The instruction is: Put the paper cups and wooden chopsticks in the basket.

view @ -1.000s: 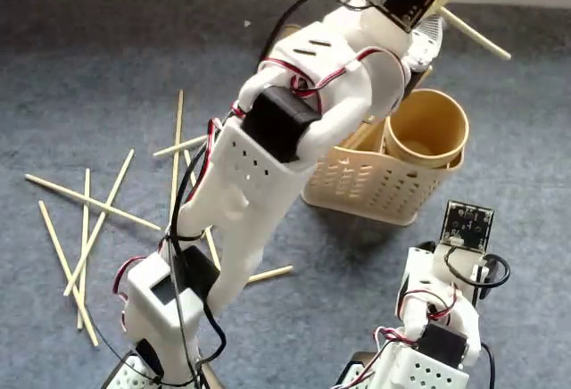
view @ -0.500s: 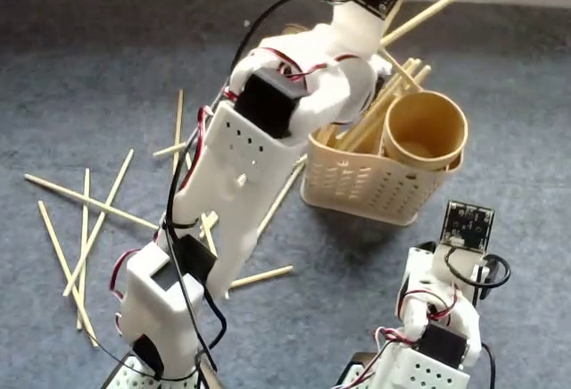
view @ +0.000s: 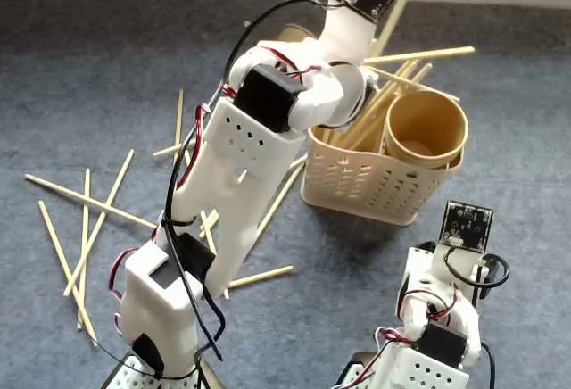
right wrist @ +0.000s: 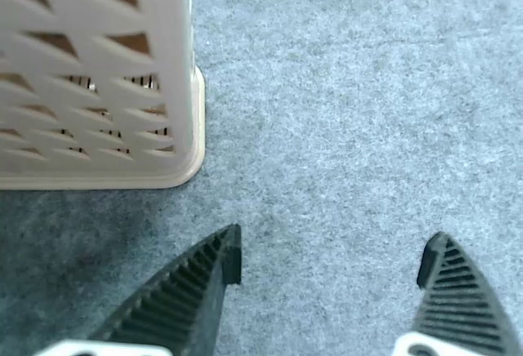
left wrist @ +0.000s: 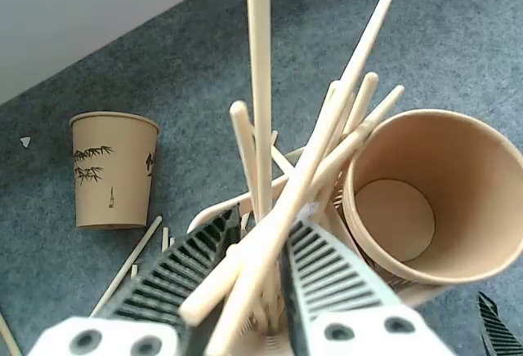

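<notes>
Left tool [left wrist: 265,233] tight around chopsticks [left wrist: 260,86] above the basket [view: 357,184]; right tool [right wrist: 331,258] wide open beside it

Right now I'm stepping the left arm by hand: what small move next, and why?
Probably open the left jaws. They pinch a bundle of pale wooden chopsticks whose lower ends sit inside the cream plastic basket, beside the stacked tan paper cups.

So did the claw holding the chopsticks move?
Yes. The left claw with its chopsticks slid left over the basket, away from the paper cup standing in it.
</notes>
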`<state>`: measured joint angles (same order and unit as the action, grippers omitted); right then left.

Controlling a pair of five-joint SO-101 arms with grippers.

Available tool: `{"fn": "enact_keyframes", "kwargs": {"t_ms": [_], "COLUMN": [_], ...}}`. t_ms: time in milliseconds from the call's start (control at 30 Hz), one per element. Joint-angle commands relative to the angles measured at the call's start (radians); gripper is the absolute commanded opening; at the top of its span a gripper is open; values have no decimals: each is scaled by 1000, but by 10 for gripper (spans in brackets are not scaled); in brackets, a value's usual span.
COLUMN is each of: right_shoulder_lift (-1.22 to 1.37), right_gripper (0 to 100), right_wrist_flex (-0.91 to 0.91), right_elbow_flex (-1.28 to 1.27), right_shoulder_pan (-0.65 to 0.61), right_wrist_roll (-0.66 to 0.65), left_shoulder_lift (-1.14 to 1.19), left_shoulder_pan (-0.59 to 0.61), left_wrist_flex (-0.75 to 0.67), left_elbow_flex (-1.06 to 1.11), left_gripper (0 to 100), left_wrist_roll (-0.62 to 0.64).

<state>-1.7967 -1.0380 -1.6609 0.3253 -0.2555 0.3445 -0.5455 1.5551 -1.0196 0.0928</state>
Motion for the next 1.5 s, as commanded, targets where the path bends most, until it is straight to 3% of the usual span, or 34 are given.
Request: {"fn": "enact_keyframes", "kwargs": {"t_ms": [0, 433, 700, 833, 1000, 1200, 1333, 1467], "right_shoulder_lift": [-5, -5, -5, -5, -5, -5, -5, -5], "right_gripper": [336, 336, 336, 336, 336, 336, 336, 336], "right_wrist_flex": [24, 24, 24, 24, 24, 24, 24, 24], "right_elbow_flex": [-81, -81, -81, -81, -81, -81, -81, -81], "right_shoulder_pan": [-7, -7, -7, -7, -8, -8, -8, -8], "right_wrist_roll": [-17, -18, -18, -18, -18, -18, -18, -18], "left_shoulder_lift": [-18, -153, -170, -206, -252, -260, -285, -303], "left_shoulder_pan": [-22, -36, 19, 97, 122, 159, 200, 163], "left_wrist_flex": [31, 198, 198, 198, 206, 203, 189, 176], "left_elbow_flex": [-5, 1, 277, 242, 277, 398, 335, 314], "left_gripper": [75, 74, 72, 1, 16, 15, 14, 17], "left_wrist_roll": [6, 0, -38, -43, -161, -172, -166, -164]}}
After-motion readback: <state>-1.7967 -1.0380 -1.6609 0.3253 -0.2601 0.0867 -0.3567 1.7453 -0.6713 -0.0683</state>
